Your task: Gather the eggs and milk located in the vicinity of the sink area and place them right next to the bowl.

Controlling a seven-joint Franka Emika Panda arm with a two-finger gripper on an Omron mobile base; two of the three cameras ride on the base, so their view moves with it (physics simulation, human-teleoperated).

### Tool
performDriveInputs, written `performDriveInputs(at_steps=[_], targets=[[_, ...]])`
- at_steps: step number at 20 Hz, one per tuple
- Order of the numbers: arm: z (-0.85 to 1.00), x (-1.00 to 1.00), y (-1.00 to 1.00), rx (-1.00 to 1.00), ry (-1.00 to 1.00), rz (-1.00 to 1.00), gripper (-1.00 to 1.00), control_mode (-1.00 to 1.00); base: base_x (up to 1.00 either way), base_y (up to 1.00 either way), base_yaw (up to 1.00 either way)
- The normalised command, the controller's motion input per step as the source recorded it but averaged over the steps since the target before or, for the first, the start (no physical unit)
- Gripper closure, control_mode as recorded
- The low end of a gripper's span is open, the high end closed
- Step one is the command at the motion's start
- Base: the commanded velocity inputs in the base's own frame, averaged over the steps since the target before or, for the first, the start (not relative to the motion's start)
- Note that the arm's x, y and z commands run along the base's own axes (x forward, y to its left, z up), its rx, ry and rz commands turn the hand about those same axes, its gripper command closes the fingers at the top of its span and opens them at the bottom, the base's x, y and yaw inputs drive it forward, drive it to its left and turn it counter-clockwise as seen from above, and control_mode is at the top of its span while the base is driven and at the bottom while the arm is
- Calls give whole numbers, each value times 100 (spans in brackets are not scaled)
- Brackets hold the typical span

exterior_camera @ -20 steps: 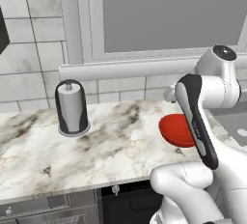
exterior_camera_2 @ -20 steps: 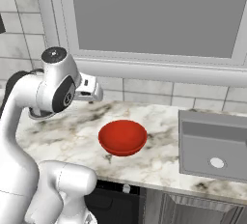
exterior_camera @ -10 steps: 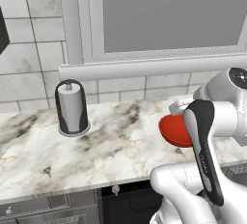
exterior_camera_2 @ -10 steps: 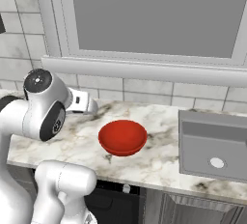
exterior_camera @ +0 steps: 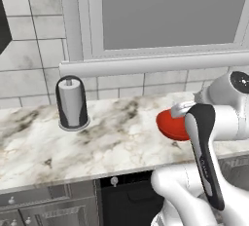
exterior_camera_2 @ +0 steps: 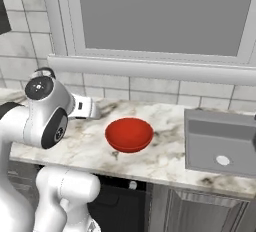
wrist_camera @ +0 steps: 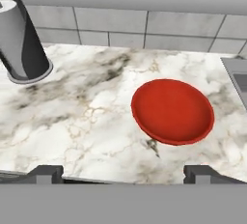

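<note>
The red bowl (wrist_camera: 172, 110) sits on the marble counter, a little ahead and to the right of my gripper (wrist_camera: 123, 174). The two fingertips stand wide apart at the bottom of the hand view with nothing between them, so the gripper is open, back over the counter's front edge. In the right base view my hand (exterior_camera_2: 96, 111) hovers just left of the bowl (exterior_camera_2: 129, 133). From the left base view the arm covers part of the bowl (exterior_camera: 170, 125). The sink (exterior_camera_2: 220, 143) lies to the bowl's right. The eggs and the milk are out of view.
A black-and-grey paper-towel holder (exterior_camera: 72, 102) stands on the counter's left (wrist_camera: 21, 39), near the tiled wall. A window ledge (exterior_camera_2: 150, 68) runs above the backsplash. Bare marble (wrist_camera: 82, 121) spreads between holder and bowl. Cabinet fronts (exterior_camera: 48, 205) sit below the counter.
The arm has folded down and pulled back, its upper joint sinking lower. The hand has drawn away from the wall toward the counter's front. Bowl and holder stayed put.
</note>
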Motion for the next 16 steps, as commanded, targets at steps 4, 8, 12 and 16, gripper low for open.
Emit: performDriveInputs(at_steps=[4,8,12,16], targets=[[0,0,0,0,0,0,-100,100,-91,-32,0],[0,0,0,0,0,0,-100,100,-60,-34,-1],[0,0,0,0,0,0,-100,100,-22,-56,-4],[0,0,0,0,0,0,-100,100,-3,-77,-7]])
